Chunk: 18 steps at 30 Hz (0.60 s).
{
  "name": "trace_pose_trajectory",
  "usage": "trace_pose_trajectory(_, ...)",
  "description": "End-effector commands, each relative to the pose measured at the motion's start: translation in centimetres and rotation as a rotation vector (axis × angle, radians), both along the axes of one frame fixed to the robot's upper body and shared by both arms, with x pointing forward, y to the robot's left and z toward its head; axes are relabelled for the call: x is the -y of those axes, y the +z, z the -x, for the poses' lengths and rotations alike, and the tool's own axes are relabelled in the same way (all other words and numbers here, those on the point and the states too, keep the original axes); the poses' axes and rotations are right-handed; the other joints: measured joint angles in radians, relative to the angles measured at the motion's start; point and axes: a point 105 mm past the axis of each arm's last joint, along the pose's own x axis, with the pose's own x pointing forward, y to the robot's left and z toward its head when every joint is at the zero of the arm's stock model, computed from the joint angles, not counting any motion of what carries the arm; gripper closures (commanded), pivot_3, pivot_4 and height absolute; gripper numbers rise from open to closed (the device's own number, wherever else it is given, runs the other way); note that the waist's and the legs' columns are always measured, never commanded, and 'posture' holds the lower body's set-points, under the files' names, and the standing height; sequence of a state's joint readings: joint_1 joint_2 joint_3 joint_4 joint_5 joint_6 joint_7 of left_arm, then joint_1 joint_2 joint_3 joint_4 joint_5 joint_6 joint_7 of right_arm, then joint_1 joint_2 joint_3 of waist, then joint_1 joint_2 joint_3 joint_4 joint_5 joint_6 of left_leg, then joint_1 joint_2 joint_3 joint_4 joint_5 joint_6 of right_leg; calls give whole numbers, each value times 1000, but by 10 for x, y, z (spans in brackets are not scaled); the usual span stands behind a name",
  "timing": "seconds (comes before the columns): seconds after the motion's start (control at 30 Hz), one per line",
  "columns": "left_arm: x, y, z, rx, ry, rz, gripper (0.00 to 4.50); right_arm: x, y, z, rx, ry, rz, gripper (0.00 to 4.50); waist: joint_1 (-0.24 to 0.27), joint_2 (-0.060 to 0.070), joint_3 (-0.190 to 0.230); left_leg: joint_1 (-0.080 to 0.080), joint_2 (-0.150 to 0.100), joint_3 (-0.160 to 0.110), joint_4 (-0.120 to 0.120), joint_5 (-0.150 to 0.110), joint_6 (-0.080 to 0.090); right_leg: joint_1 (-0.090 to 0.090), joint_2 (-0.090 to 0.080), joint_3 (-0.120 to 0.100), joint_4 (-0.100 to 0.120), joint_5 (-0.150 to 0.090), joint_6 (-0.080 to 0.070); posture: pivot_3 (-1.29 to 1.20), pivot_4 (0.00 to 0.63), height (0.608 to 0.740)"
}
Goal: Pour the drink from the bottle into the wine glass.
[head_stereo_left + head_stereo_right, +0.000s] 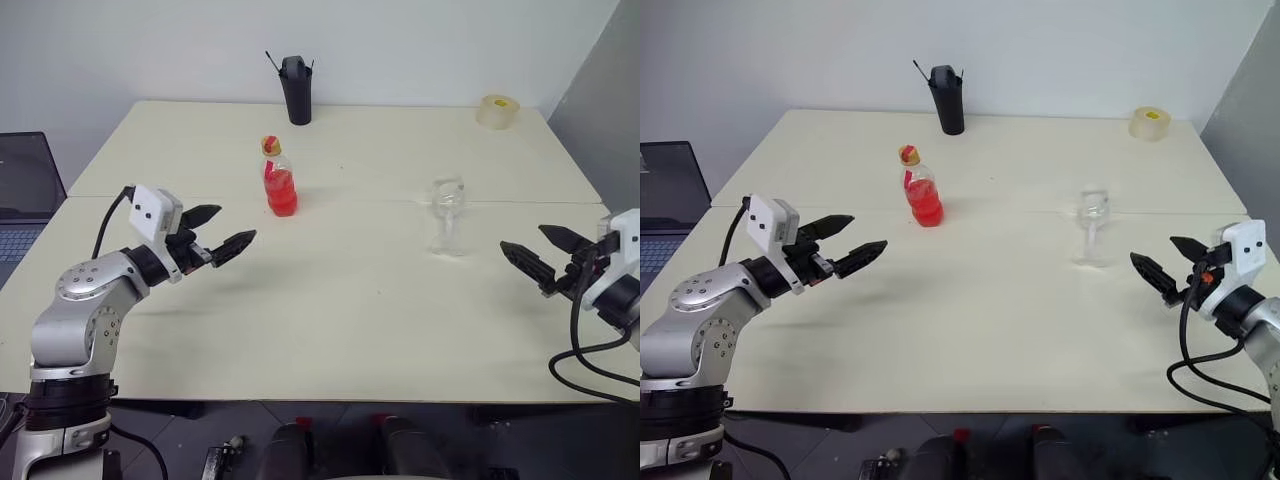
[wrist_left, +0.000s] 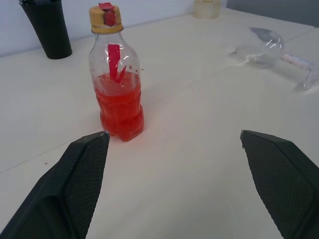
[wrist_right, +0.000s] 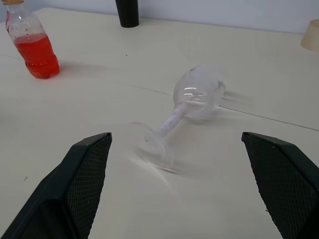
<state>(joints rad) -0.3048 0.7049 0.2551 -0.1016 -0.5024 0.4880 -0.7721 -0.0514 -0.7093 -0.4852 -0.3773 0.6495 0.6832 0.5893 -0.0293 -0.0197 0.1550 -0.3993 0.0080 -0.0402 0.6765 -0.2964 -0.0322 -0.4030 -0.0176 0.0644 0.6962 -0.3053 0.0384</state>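
We see the laptop cut off by the picture's left edge. The wine glass looks smeared, its foot hard to trace. What stands inside the black holder is too small to tell.

Lab or office: bare table, laptop, plain white wall.

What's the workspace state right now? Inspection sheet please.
Surface: pale table, seam across it.
Job's things: bottle upright, yellow cap on, part full of red drink; wine glass on its side, looks empty, to its right.
Clutter: black holder and tape roll at far edge.
Grippers: left gripper and right gripper open, holding nothing.
Cables: black cable at right arm.
Surroundings: laptop at left, white wall.
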Motion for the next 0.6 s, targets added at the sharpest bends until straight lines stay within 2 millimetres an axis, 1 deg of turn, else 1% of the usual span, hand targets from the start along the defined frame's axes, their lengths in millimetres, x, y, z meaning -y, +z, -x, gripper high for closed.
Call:
trace_pose_trajectory(0.03,-6,11,1,58,29,11,0,-3,7,0,35,12,6,37,0,0,0,0,0,0,0,0,0,0,0,0,0,0,0,0,150,740)
trace_pose_trajectory(0.27,-11,8,-2,57,53,10,0,-11,6,1,31,35,-6,37,0,0,0,0,0,0,0,0,0,0,0,0,0,0,0,0,150,740)
trace_pose_trajectory(0.47,-12,1,-10,62,96,4,0,-25,11,2,35,89,-9,37,0,0,0,0,0,0,0,0,0,0,0,0,0,0,0,0,150,740)
trace_pose_trajectory(0.53,-10,-3,-16,64,120,-16,0,-37,11,2,30,133,-4,37,0,0,0,0,0,0,0,0,0,0,0,0,0,0,0,0,150,740)
trace_pose_trajectory(0.6,-3,-7,-23,69,130,-28,0,-56,11,3,32,192,-5,37,0,0,0,0,0,-1,0,0,0,0,0,-1,0,0,0,0,150,740)
